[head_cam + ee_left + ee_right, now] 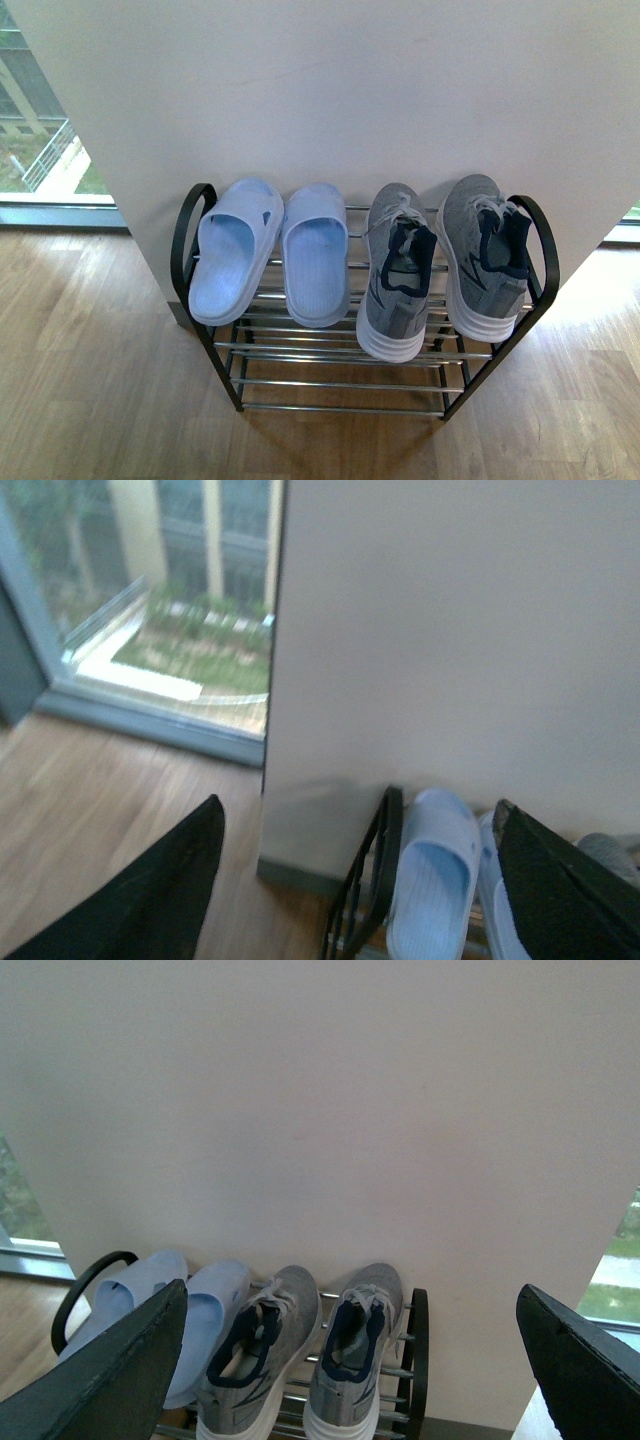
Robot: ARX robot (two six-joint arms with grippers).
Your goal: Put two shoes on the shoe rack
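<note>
Chrome-rodded shoe rack (330,385) bears ribbed rubber slides (268,250), knit sneakers (440,265); both pincers spread, empty.

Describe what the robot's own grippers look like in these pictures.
Only fingertips show, and only in the wrist views. The left gripper has two flat black fingers with a matte, slightly rough surface, tapering to blunt angled tips. The right gripper has the same dark wedge-shaped fingers. No cables, markings or arm links are visible; the front view shows neither arm.
</note>
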